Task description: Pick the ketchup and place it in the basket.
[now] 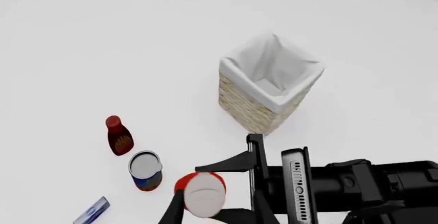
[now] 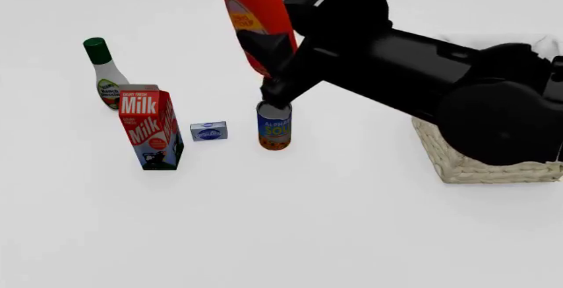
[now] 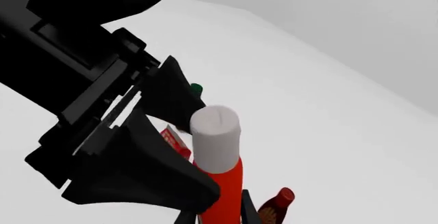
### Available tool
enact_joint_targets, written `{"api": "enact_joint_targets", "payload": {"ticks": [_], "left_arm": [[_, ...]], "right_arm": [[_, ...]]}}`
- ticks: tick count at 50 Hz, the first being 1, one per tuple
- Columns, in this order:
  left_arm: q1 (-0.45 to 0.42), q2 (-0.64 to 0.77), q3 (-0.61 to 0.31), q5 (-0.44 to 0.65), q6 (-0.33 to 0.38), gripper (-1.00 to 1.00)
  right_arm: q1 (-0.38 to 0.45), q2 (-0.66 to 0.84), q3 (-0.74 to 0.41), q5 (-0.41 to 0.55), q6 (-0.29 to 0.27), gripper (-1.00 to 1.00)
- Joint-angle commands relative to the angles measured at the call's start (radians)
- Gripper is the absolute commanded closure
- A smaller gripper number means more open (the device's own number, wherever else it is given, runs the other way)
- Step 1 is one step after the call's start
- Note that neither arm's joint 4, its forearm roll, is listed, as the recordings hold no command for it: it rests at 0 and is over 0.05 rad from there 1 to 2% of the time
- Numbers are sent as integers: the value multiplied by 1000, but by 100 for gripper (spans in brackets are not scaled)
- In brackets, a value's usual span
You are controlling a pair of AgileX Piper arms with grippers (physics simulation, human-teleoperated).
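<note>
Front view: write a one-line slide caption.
Right gripper holds the ketchup aloft above a soup can; basket at right.

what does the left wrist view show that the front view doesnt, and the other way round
Only the left wrist view shows the slim dark-red bottle standing on the table.

Only the front view shows the milk carton and the white bottle with a green cap.

Both show the ketchup, held off the table in the right gripper, seen cap-on from the left wrist. Both also show the soup can, the small blue box and the basket, though the front view catches only parts of its wicker and white lining behind the arm.
</note>
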Motion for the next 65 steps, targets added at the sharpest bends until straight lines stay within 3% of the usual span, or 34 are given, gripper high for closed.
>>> {"api": "enact_joint_targets", "payload": {"ticks": [1,42,44,49,53,65], "left_arm": [[-50,-15,3,9,6,-100],[72,-124,124,-70,-48,-100],[88,-128,133,-81,-22,-100],[129,-143,175,-128,40,-100],[148,-154,206,-154,47,-100],[211,-200,303,-229,-2,-100]], "right_arm": [[-24,1,-15,3,6,100],[-202,-87,16,28,27,100],[-214,-90,15,29,27,100],[-250,-97,15,31,36,100],[-275,-98,19,30,42,100],[-343,-109,24,34,52,100]]}}
